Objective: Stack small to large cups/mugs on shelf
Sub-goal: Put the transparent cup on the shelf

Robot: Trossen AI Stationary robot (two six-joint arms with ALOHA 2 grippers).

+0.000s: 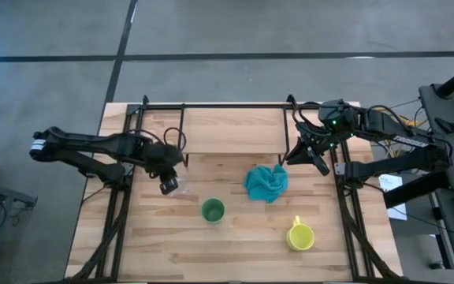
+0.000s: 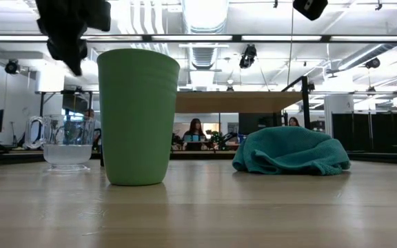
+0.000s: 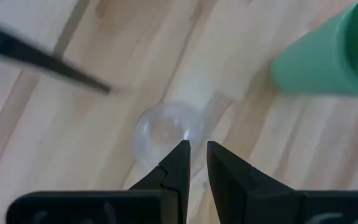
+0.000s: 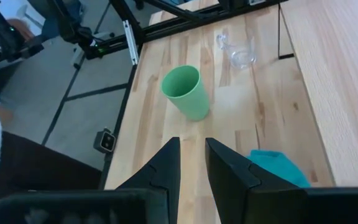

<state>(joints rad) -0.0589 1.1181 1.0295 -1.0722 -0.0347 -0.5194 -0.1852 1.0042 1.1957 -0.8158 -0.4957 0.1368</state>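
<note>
L fingers: left gripper [image 3: 197, 155] hangs just over the glass cup [image 3: 166, 129]; tips stand close together w/ a thin slit between, clamped on nothing.
R fingers: right gripper [image 4: 192, 152] also narrowly apart, empty; parked up by the shelf's right end, well away from the glass cup.
Glass cup: upright on the desk [image 1: 243, 252], clear of the shelf front, directly under L tips. Landmark for all below.
Green cup [image 1: 213, 211]: near the glass cup, on the side away from the shelf; upright, no handle.
Teal cloth [image 1: 266, 182]: beyond the green cup from the glass cup, bunched up.
Yellow mug [image 1: 299, 235]: farthest from the glass cup, near the desk's front, handle showing.
Shelf [image 1: 231, 129]: just behind the glass cup, plank bare.
Step (my read): grasp the glass cup, smallest first.
Do it well: tips look too narrow for the cup, so widen before dropping; straddle one wall or the rim, stay clear of the handle; squeeze gently, glass likely slick; lift straight so it won't tip.
Count: cups/mugs 3 (1 glass, 1 green, 1 yellow); cloth 1; shelf 1; arms 2.
</note>
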